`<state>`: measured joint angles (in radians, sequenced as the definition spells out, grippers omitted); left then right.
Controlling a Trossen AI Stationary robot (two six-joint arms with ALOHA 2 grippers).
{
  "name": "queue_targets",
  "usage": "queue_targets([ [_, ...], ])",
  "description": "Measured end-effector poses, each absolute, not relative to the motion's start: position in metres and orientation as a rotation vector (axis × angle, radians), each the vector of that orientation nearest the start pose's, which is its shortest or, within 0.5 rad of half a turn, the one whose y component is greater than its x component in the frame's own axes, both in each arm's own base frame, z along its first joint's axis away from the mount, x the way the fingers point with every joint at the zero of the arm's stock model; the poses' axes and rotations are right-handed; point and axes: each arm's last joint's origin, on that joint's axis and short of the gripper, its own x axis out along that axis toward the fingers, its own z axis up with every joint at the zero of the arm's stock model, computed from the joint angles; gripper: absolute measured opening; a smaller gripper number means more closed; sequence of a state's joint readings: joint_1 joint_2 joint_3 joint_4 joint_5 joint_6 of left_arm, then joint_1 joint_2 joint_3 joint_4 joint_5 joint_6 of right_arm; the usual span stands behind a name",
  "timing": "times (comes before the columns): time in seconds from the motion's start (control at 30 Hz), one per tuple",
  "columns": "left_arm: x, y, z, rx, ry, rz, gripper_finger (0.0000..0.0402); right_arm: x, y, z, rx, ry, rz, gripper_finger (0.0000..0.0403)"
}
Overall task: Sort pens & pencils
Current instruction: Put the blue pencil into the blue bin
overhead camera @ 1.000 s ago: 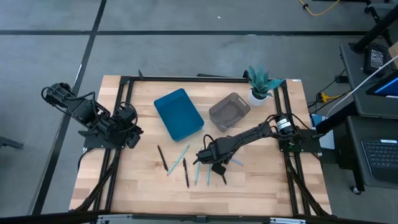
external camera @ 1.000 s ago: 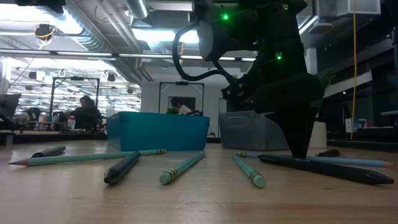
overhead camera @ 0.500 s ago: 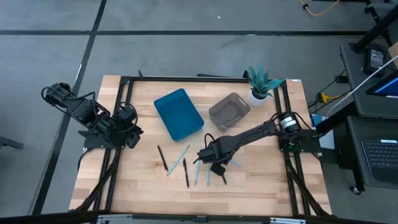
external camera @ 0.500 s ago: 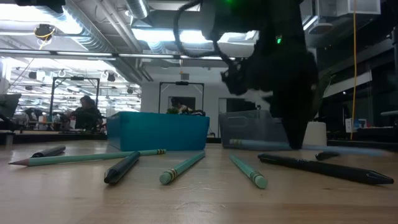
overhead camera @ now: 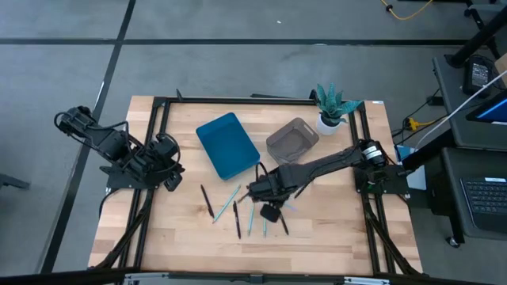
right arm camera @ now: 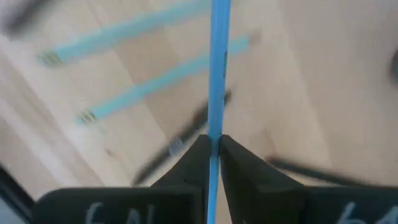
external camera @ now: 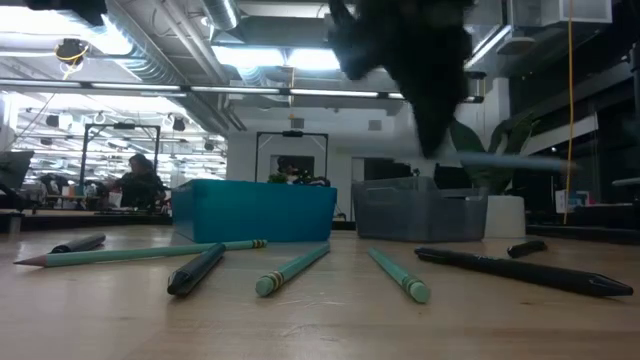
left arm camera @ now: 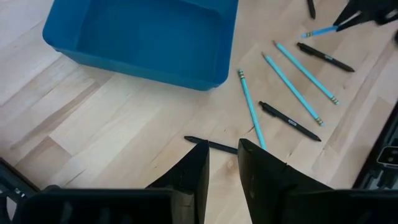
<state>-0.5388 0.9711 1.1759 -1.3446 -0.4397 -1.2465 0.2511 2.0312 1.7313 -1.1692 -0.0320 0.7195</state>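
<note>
My right gripper [overhead camera: 270, 210] hangs over the table's middle, shut on a light blue stick [external camera: 520, 160]. Three more light blue sticks [overhead camera: 227, 203] [overhead camera: 250, 220] [overhead camera: 264, 222] and several black ones [overhead camera: 206, 200] [overhead camera: 236, 220] [overhead camera: 283, 225] lie flat on the wood below and to its left. The low view shows them in a row [external camera: 290, 270] [external camera: 195, 270] [external camera: 520, 270]. My left gripper [left arm camera: 222, 163] is open and waits at the table's left side [overhead camera: 169, 169], above one black stick [left arm camera: 214, 145]. My right gripper pinches the light blue stick between its two fingers [right arm camera: 200, 155], near its middle. The fingers come from above, pointing down, and lie across the stick. The stick is lifted clear of the table and stays about level, reaching out to both sides [external camera: 560, 162].
A blue tray [overhead camera: 228, 145] and a grey bin [overhead camera: 291, 141] stand side by side on the far half of the table. A potted plant [overhead camera: 329, 107] is at the far right corner. Bare wood lies along the near edge [overhead camera: 238, 253].
My right gripper has risen from the table top with the light blue stick and shifted a little toward the table's left. The stick, which lay on the wood a second ago, now hangs clear above the others, still about level.
</note>
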Motion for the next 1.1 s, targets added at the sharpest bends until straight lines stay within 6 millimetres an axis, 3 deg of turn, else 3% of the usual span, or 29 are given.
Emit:
queue_targets([
  [0.2, 0.128, -0.063, 0.342, -0.597, 0.907, 0.519, 0.008, 0.404, 0.08, 0.267, 0.391, 1.316, -0.251, 0.0036],
  [0.37, 0.123, -0.061, 0.339, -0.578, 0.974, 0.534, 0.008, 0.412, 0.053, 0.284, 0.378, 1.256, -0.236, 0.0036],
  [0.67, 0.117, -0.058, 0.337, -0.554, 1.024, 0.579, 0.008, 0.425, 0.0, 0.294, 0.439, 1.141, -0.221, 0.0038],
  [1.0, 0.112, -0.055, 0.336, -0.516, 1.062, 0.613, 0.008, 0.442, -0.037, 0.294, 0.473, 1.001, -0.189, 0.0064],
  [1.1, 0.11, -0.053, 0.336, -0.501, 1.076, 0.625, 0.008, 0.455, -0.048, 0.293, 0.464, 0.982, -0.18, 0.0063],
])
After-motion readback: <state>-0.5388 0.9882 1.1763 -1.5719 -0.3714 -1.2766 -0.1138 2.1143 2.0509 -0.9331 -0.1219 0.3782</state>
